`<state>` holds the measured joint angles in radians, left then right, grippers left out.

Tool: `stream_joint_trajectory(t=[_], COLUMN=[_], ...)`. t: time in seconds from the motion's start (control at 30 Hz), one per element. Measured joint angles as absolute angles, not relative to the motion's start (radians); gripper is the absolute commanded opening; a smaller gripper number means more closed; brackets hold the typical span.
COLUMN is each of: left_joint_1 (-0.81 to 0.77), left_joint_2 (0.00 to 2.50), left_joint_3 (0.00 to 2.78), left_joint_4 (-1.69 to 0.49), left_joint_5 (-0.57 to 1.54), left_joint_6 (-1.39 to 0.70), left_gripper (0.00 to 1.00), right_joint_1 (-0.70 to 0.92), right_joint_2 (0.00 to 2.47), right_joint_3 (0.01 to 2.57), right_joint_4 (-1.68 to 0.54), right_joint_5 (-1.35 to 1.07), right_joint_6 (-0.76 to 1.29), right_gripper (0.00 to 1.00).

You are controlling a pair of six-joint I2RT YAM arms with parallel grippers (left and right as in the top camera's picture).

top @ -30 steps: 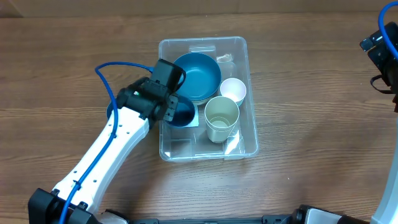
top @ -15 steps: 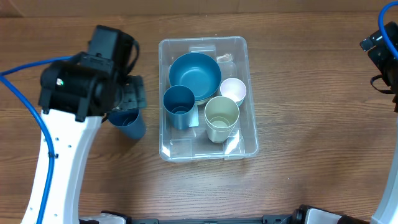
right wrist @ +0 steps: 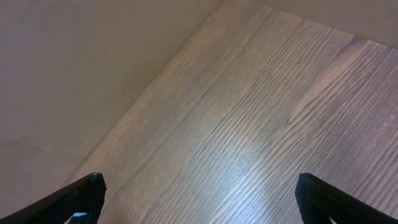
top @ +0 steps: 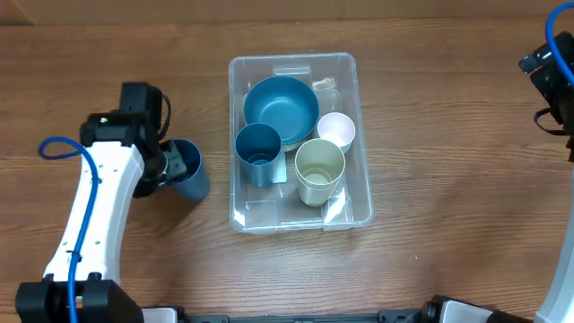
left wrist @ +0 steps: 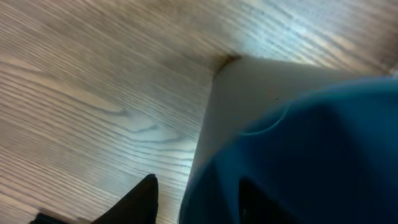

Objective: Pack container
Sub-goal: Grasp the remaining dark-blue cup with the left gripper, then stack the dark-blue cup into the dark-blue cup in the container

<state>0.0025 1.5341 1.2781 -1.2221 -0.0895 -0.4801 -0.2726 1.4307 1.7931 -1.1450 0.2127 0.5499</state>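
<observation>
The clear container (top: 359, 117) stands mid-table and holds a blue bowl (top: 281, 109), a blue cup (top: 258, 152), a pale green cup (top: 320, 169) and a white cup (top: 336, 130). A second blue cup (top: 190, 172) stands on the table left of the container. My left gripper (top: 170, 166) is at this cup's rim. In the left wrist view its jaws (left wrist: 199, 196) straddle the wall of the cup (left wrist: 311, 143), one finger outside and one inside, with table showing between the outer finger and the wall. My right gripper (right wrist: 199, 199) is wide open and empty at the far right (top: 552, 72).
The left arm (top: 94, 224) runs from the front left edge up to the cup. Bare wooden table (top: 448, 179) lies right of the container. The right wrist view shows only table and a plain wall.
My left arm has left the blue cup standing in the container, lifted away to the left, and come down at the second blue cup on the table. The right arm has not moved.
</observation>
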Motion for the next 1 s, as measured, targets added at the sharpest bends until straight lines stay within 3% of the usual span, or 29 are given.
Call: stream_joint_trajectory(t=[0.07,0.17,0.27,0.47,0.6,0.77,1.0], left_joint_1=[0.002,0.002,0.002,-0.015,-0.129,-0.334,-0.374], left_joint_2=[1.537,1.537,1.545,1.551,1.525,1.532,1.579], left_joint_3=[1.247,1.243,1.321,1.927,2.208,2.215,2.065], left_joint_4=[-1.175,-1.139,-1.264,-1.58,-1.667,-1.688,-1.683], left_joint_5=[-0.084,-0.083,-0.073,-0.003,0.03,0.041,0.01], left_joint_6=[-0.478,-0.457,-0.431,-0.309,-0.226,-0.183,-0.183], left_gripper=[0.04,0.04,0.04,0.04,0.04,0.04,0.04], right_joint_1=[-0.273,-0.273,-0.273,-0.273,-0.273,-0.273,-0.273], right_joint_2=[1.431,1.431,1.431,1.431,1.431,1.431,1.431], right_joint_3=[1.793,1.793,1.793,1.793,1.793,1.793,1.793], right_joint_4=[-1.145,-1.145,-1.145,-1.145,-1.145,-1.145,-1.145], right_joint_5=[0.213,0.213,0.213,0.213,0.213,0.213,0.213], right_joint_6=[0.55,0.55,0.55,0.55,0.55,0.55,0.55], right_gripper=[1.0,1.0,1.0,1.0,1.0,1.0,1.0])
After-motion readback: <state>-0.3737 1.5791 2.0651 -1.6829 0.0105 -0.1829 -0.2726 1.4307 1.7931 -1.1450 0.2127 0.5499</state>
